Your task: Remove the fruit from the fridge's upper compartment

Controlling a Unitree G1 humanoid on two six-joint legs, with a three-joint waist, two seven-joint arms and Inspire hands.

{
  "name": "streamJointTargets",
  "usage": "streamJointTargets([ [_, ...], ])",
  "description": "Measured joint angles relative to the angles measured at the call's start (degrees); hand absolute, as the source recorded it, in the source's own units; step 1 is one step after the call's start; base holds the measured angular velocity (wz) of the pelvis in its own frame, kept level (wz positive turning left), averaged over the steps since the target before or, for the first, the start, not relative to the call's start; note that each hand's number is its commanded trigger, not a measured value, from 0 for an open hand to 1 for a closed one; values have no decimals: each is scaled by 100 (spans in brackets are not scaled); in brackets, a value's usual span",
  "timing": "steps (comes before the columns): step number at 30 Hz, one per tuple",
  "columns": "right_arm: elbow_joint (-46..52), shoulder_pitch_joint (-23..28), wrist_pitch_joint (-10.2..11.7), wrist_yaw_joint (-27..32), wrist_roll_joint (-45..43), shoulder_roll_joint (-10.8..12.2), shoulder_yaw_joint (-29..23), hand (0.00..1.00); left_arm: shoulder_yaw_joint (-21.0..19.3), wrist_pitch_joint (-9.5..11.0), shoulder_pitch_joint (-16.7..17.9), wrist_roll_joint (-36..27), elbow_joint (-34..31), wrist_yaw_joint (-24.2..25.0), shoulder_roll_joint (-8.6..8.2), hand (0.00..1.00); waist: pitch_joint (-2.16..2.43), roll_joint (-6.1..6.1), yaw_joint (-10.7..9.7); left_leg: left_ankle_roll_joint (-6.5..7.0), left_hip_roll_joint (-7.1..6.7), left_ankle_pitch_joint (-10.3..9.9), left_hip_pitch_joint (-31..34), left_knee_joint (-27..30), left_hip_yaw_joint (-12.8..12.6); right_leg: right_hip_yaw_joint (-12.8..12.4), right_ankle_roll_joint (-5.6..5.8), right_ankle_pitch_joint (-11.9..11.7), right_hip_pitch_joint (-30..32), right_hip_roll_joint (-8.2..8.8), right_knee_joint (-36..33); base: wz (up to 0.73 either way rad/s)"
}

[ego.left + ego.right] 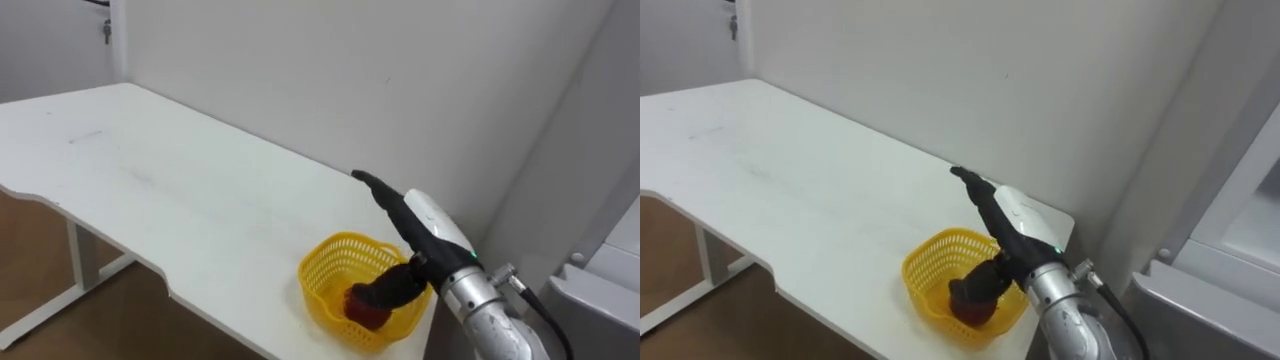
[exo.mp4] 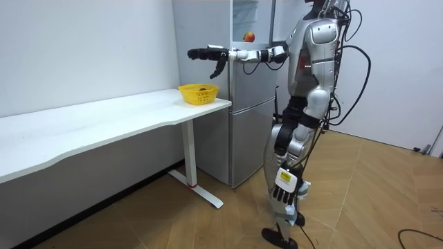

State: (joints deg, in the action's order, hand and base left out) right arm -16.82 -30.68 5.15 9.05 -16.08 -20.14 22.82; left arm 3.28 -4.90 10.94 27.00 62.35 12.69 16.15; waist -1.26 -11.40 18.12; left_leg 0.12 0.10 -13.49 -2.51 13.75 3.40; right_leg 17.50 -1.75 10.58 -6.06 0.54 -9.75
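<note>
A yellow basket stands at the near right corner of the white table, with a red fruit lying in it. My right hand is held out over the basket, open, fingers straight and thumb hanging down in front of the fruit. The room view shows that hand well above the basket and holding nothing. My left hand hangs beside my leg with relaxed fingers. A second reddish fruit sits in the open upper fridge behind my outstretched arm.
I stand on the wooden floor just past the table's end, beside the grey fridge. The fridge's edge is close on my right. A white wall runs behind the table, whose long top stretches away to my left.
</note>
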Motion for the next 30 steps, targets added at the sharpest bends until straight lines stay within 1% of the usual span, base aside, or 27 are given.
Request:
streamJointTargets([
  [1, 111, 25, 12, 62, 0, 0, -39, 0, -20, 1, 26, 3, -27, -8, -5, 0, 3, 5, -44, 0, 0, 0, -2, 2, 1, 2, 1, 0, -1, 2, 0, 0],
  [4, 718, 149, 124, 408, -50, 37, -255, 0, -46, 10, 111, 6, -49, -91, -37, 0, 10, 98, -139, 0, 1, 0, -30, 13, -14, 1, 1, 0, -15, 2, 0, 0],
  [5, 995, 199, 176, 516, -67, 50, -346, 0, -47, 22, 110, 4, -47, -126, -70, 0, 8, 169, -218, 0, -2, 0, -46, 23, -15, -19, 1, 0, -28, 3, 0, -4],
  [6, 1277, 285, 257, 644, -141, 55, -440, 0, -48, 32, 110, 4, -47, -184, -121, 0, 6, 259, -232, 2, -3, 0, -84, 20, -51, -33, 2, -1, -42, 4, -2, -9],
  [7, 1392, 313, 295, 709, -201, 58, -471, 0, -52, 41, 115, 4, -47, -223, -151, 0, 8, 306, -239, 3, 1, -2, -105, 10, -83, -49, 2, -1, -51, 4, -1, -18],
  [8, 1615, 409, 408, 821, -312, 75, -596, 0, -67, 65, 135, 5, -47, -286, -203, 0, 25, 394, -291, 6, 5, -3, -126, -14, -108, -71, 2, -1, -63, 4, 0, -6],
  [9, 1767, 488, 528, 968, -343, 90, -702, 0, -68, 122, 149, 5, -48, -340, -229, 0, 28, 468, -385, 10, 6, -6, -133, -19, -107, -75, 3, -1, -80, 7, -3, -3],
  [10, 1826, 523, 575, 1034, -343, 99, -751, 0, -66, 147, 150, 3, -50, -359, -235, 0, 32, 501, -415, 10, 9, -6, -161, -25, -119, -96, 3, 0, -81, 5, -6, -11],
  [11, 1937, 588, 621, 1151, -348, 141, -844, 0, -51, 177, 143, -10, -50, -384, -240, 0, 40, 556, -459, 10, 25, -6, -207, -62, -185, -147, 3, -1, -87, -7, -9, -21],
  [12, 2105, 735, 627, 1292, -383, 206, -895, 0, -35, 192, 207, -8, -46, -416, -243, 0, 75, 612, -528, 10, 36, -5, -229, -107, -224, -174, 3, -1, -98, -17, -13, -22],
  [13, 2202, 829, 629, 1362, -410, 230, -910, 0, -33, 200, 232, -12, -39, -442, -257, 0, 93, 635, -548, 9, 39, -5, -247, -113, -239, -186, 3, -1, -102, -20, -15, -18],
  [14, 2397, 1041, 687, 1486, -475, 267, -965, 0, -38, 204, 235, 0, -36, -485, -299, 0, 105, 684, -611, 9, 45, -5, -307, -135, -280, -238, 2, -1, -131, -28, -17, -21],
  [15, 2556, 1283, 789, 1607, -562, 321, -1066, 0, -53, 222, 262, 5, -15, -506, -350, 0, 135, 724, -679, 10, 50, -5, -335, -164, -325, -310, 2, -1, -129, -35, -17, -21],
  [16, 2631, 1379, 824, 1682, -616, 333, -1095, 0, -68, 245, 261, 5, 11, -512, -376, 0, 140, 738, -688, 10, 50, -4, -357, -172, -344, -325, 2, -1, -135, -36, -21, -23],
  [17, 2713, 1530, 904, 1841, -691, 351, -1133, 0, -75, 277, 241, -2, 63, -512, -415, 0, 131, 778, -732, 11, 62, -3, -417, -216, -408, -369, 2, 0, -136, -40, -41, -25],
  [18, 2758, 1644, 978, 1954, -762, 389, -1172, 0, -69, 300, 241, -52, 100, -519, -431, 0, 131, 787, -830, 11, 79, -3, -435, -207, -469, -418, 1, 0, -110, -48, -83, -24],
  [19, 2783, 1691, 999, 2005, -812, 413, -1184, 0, -65, 327, 240, -56, 134, -537, -433, 0, 130, 790, -865, 11, 84, -4, -437, -206, -480, -436, 1, 0, -97, -51, -104, -20],
  [21, 2914, 1812, 1048, 2121, -915, 424, -1269, 0, 0, 361, 229, -57, 210, -626, -434, 0, 127, 793, -999, 10, 93, -4, -453, -209, -544, -504, -1, -1, -80, -62, -110, -15],
  [22, 2949, 1841, 1055, 2147, -915, 424, -1299, 0, 16, 363, 230, -57, 217, -636, -435, 0, 123, 800, -1023, 10, 94, -4, -473, -214, -564, -520, -1, -1, -83, -64, -119, -17],
  [24, 3064, 1858, 1111, 2220, -909, 436, -1469, 0, 87, 368, 238, -57, 241, -702, -445, 0, 118, 812, -1167, 10, 104, -5, -523, -247, -649, -607, -2, 0, -82, -73, -148, -17],
  [28, 3266, 1859, 1261, 2349, -893, 433, -1899, 0, 104, 389, 263, -56, 238, -704, -472, 0, 115, 818, -1237, 11, 116, -6, -623, -298, -794, -696, -2, 0, -78, -80, -202, -18],
  [30, 3309, 1860, 1334, 2490, -864, 433, -2080, 0, 106, 408, 281, -54, 236, -704, -490, 0, 118, 804, -1337, 12, 113, -6, -639, -301, -823, -732, -1, 0, -77, -82, -200, -9],
])
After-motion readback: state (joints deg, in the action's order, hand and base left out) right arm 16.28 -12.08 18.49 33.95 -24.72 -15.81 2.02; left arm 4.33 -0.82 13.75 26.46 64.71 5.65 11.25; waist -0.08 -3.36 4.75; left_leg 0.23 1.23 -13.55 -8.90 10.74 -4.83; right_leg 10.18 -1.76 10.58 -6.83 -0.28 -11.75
